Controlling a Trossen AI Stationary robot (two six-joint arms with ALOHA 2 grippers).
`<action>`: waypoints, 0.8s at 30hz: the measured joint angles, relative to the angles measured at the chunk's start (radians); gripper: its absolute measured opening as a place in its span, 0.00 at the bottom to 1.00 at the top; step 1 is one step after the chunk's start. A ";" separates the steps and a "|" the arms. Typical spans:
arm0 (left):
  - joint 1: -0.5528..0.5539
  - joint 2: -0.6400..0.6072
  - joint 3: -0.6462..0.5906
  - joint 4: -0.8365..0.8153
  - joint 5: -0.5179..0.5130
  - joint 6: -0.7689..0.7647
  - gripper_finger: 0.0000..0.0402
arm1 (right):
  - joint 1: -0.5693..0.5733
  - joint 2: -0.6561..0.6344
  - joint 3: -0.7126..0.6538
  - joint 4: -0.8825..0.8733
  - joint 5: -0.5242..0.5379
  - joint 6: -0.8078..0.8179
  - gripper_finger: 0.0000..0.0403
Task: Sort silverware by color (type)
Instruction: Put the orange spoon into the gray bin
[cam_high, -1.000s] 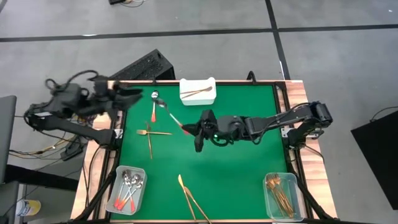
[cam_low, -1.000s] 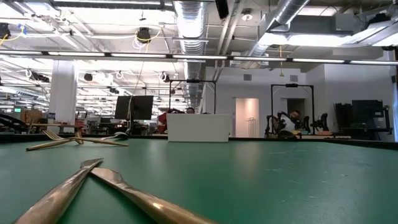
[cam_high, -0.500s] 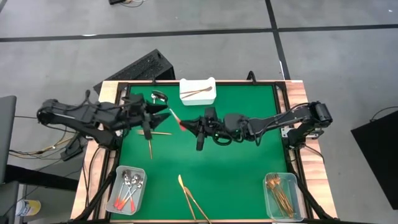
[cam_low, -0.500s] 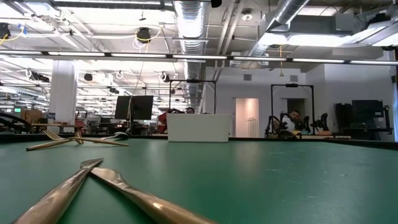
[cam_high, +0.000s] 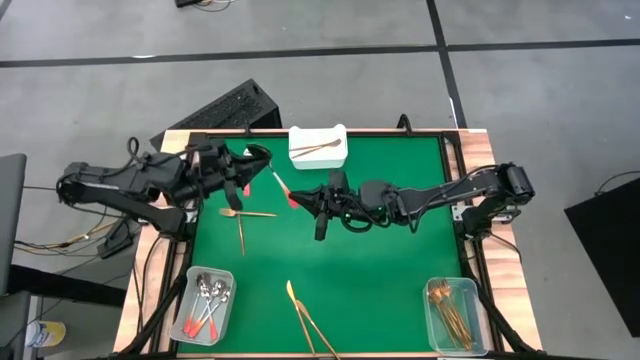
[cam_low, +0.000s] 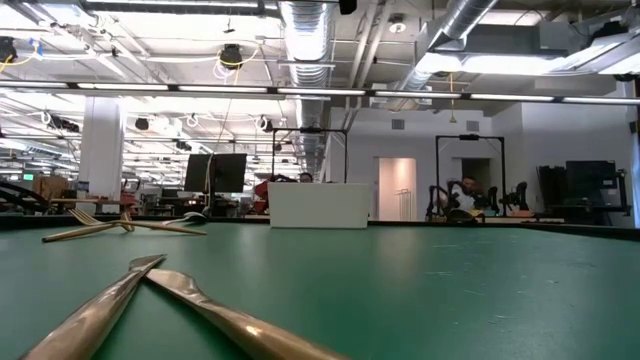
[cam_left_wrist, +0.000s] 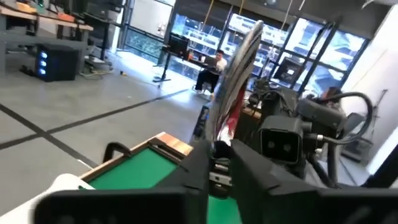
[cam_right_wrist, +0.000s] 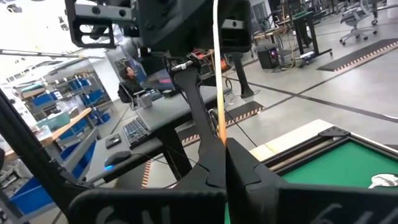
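Observation:
A red-handled spoon (cam_high: 278, 183) hangs in the air above the green table (cam_high: 400, 280), spanning the gap between my two grippers. My right gripper (cam_high: 300, 202) is shut on its red end. My left gripper (cam_high: 257, 157), reaching in from the table's left, is closing on its silver end. In the left wrist view the spoon (cam_left_wrist: 239, 68) rises between my fingers. In the right wrist view it (cam_right_wrist: 216, 62) shows edge-on. Two gold forks (cam_high: 241, 215) lie crossed on the table below my left gripper. Neither gripper shows in the low view. My left gripper is closing its two fingers on the spoon's silver bowl end (cam_left_wrist: 219, 144), coming level from the table's left. The spoon is lifted clear of the table. My right gripper pinches the red handle's end (cam_right_wrist: 221, 127) between its two fingers, coming level from the table's right. The spoon slants away from it toward the far left.
A white tray (cam_high: 338, 150) holding a copper piece stands at the far edge. A clear bin (cam_high: 190, 318) of red-handled spoons sits near left, and a bin (cam_high: 432, 318) of gold pieces sits near right. Two gold knives (cam_high: 305, 315) lie at the near edge.
My left gripper has swung in from beyond the table's far left corner toward the right, up to the spoon's silver end, and is closing on it. My right gripper has kept its place and its hold on the red end while its wrist turned a little.

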 joint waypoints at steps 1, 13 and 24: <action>0.008 0.000 0.000 0.002 0.020 -0.004 0.06 | 0.000 0.000 0.000 -0.001 0.000 -0.004 0.02; 0.027 0.002 0.001 -0.008 0.079 -0.046 0.23 | -0.015 0.000 0.000 0.009 -0.023 -0.024 0.02; 0.027 0.035 0.000 -0.005 0.127 -0.047 0.20 | -0.018 0.000 0.000 0.011 -0.035 -0.027 0.02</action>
